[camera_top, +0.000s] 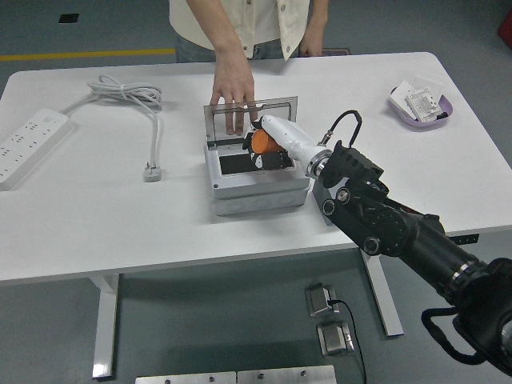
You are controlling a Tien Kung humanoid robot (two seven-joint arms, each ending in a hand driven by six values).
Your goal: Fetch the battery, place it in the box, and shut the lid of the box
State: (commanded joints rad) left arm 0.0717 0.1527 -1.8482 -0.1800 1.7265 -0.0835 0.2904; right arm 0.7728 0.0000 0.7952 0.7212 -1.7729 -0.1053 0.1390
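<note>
White table (96, 208) over grey floor (48, 336) — right hand (268, 138) clutching orange battery (259, 142).

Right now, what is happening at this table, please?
The robot's right hand holds an orange battery over the open grey box in the middle of the white table. Whether the battery already sits inside is hard to tell. A person at the far side keeps a hand on the clear lid, which stands upright. A power strip lies to the left, and a purple tray to the right.
</note>
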